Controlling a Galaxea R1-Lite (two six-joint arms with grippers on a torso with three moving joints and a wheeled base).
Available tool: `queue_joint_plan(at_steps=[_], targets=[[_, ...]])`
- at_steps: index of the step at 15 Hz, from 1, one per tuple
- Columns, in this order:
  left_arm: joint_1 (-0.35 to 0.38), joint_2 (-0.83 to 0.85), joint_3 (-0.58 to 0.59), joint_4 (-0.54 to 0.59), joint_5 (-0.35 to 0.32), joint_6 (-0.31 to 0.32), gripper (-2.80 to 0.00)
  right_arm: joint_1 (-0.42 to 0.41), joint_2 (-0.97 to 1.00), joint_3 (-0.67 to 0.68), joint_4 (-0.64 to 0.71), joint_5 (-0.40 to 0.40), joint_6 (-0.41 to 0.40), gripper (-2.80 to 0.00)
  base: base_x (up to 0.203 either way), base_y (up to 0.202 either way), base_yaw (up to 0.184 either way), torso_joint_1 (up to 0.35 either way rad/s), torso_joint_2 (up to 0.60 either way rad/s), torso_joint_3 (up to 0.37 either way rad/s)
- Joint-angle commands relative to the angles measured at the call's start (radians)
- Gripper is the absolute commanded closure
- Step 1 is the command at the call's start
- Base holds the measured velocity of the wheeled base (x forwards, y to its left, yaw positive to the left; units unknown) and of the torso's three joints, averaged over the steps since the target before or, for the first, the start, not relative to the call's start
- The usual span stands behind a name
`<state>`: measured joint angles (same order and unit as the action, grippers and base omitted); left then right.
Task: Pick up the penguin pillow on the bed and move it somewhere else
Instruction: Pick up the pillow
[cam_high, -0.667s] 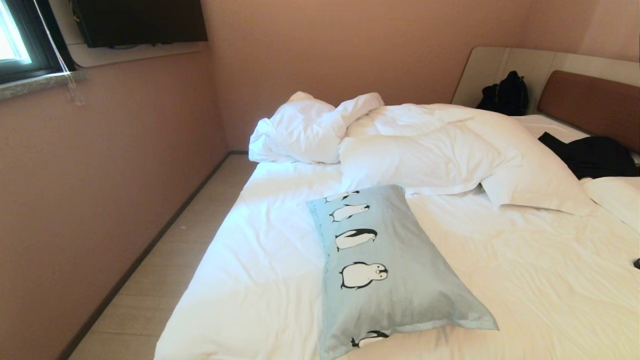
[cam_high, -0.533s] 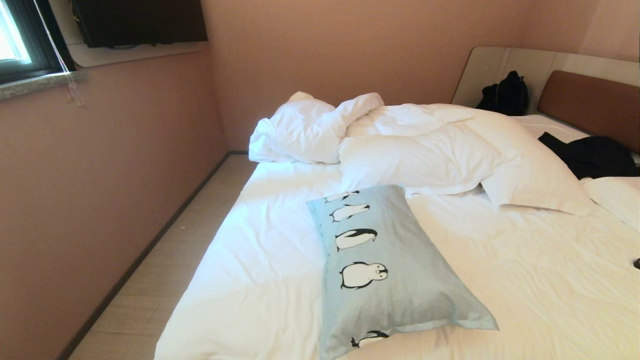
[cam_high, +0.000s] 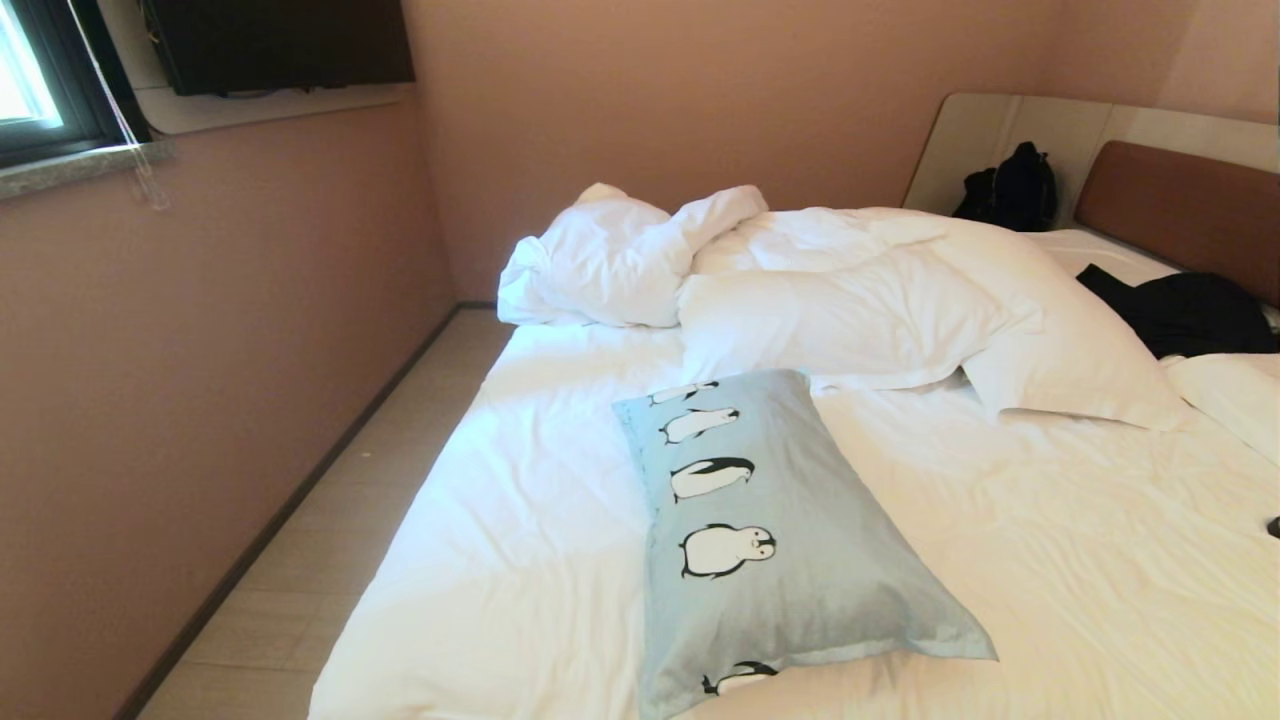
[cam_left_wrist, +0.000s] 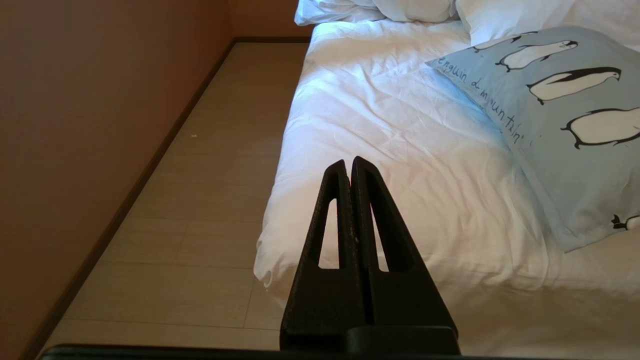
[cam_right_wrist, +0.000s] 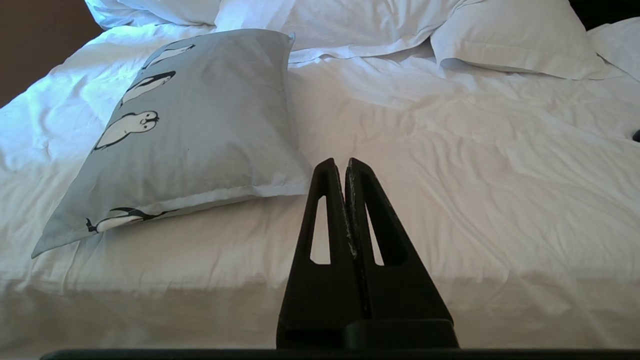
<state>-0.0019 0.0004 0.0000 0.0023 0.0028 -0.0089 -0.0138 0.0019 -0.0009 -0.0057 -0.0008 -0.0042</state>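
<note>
the penguin pillow (cam_high: 775, 540) lies lengthwise away from the bed (cam_high: 1050, 560) foot; right claw (cam_right_wrist: 345, 165), closed and empty, seems nearer than closed left claw (cam_left_wrist: 348, 164).

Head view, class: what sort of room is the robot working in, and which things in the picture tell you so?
Most likely a bedroom, perhaps a hotel room. A wide bed with white sheets fills most of the view, with a rumpled duvet, the penguin pillow and a brown headboard against the wall.
</note>
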Motion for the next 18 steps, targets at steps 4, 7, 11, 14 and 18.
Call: queue_joint_plan(at_steps=[4, 7, 11, 14, 18], targets=[[0.000, 0.000, 0.002, 0.000, 0.000, 0.000, 0.00, 0.000, 0.001, 0.000, 0.000, -0.001, -0.002, 0.00, 0.000, 0.000, 0.000, 0.000, 0.00, 0.000], [0.000, 0.000, 0.002, 0.001, 0.000, 0.000, 0.00, 0.000, 0.001, 0.001, 0.003, 0.001, -0.005, 0.00, 0.000, 0.000, 0.000, 0.000, 0.00, 0.000], [0.001, 0.000, 0.002, 0.000, 0.000, 0.000, 0.00, 0.000, 0.001, -0.004, -0.002, 0.001, -0.007, 0.00, 0.000, 0.000, 0.000, 0.000, 0.00, 0.000], [0.000, 0.000, 0.002, -0.001, 0.000, 0.000, 0.00, 0.000, 0.001, -0.051, 0.001, 0.001, -0.005, 0.00, 0.000, 0.000, 0.000, 0.000, 0.00, 0.000], [0.000, 0.000, 0.002, 0.000, 0.000, 0.000, 0.00, 0.000, 0.006, -0.129, 0.007, 0.008, -0.005, 0.00, 0.000, 0.000, 0.000, 0.000, 0.00, 0.000]])
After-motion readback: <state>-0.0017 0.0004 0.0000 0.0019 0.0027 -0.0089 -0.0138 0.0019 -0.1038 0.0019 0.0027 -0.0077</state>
